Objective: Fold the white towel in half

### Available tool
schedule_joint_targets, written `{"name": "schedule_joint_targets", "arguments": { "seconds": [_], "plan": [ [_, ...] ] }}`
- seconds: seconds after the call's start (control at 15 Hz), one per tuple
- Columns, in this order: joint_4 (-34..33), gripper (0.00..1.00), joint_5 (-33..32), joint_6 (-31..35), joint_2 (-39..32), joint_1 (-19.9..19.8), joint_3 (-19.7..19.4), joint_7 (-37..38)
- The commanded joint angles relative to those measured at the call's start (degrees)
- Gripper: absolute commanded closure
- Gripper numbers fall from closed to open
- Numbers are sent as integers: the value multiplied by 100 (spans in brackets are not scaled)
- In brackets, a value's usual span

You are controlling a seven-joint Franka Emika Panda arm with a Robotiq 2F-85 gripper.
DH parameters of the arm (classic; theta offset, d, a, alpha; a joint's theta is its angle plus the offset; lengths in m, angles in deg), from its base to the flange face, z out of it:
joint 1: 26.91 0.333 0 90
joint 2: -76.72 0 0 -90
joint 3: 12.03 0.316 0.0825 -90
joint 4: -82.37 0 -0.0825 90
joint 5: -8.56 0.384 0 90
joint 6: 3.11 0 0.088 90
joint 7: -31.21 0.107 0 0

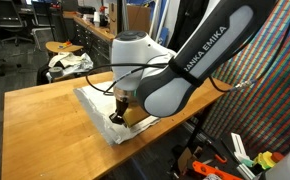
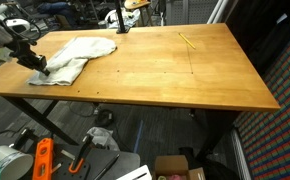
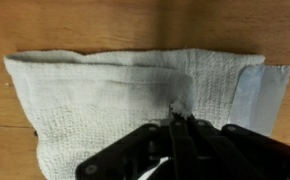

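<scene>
The white towel [image 3: 105,90] lies on the wooden table, rumpled, with one part folded over. It shows in both exterior views [image 1: 97,97] [image 2: 73,57]. My gripper [image 3: 179,120] is down on the towel, its fingers shut together on a small pinch of the cloth. In an exterior view the gripper [image 1: 120,112] is at the towel's near edge, partly hidden by the arm. In the other exterior view the gripper [image 2: 37,63] is at the towel's left end.
The wooden table [image 2: 175,70] stretches wide to the right of the towel. A yellow pencil-like thing [image 2: 188,41] lies on it. Chairs and clutter [image 1: 70,62] stand behind the table. Tools lie on a dark side table, and boxes [image 2: 45,160] on the floor below.
</scene>
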Motion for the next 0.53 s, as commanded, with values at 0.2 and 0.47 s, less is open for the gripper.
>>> {"name": "schedule_joint_targets", "arguments": {
  "seconds": [0.2,0.47],
  "plan": [
    [364,98,650,115,776,5,245,-447],
    [518,98,703,123,975,83,321,-517]
  ]
}}
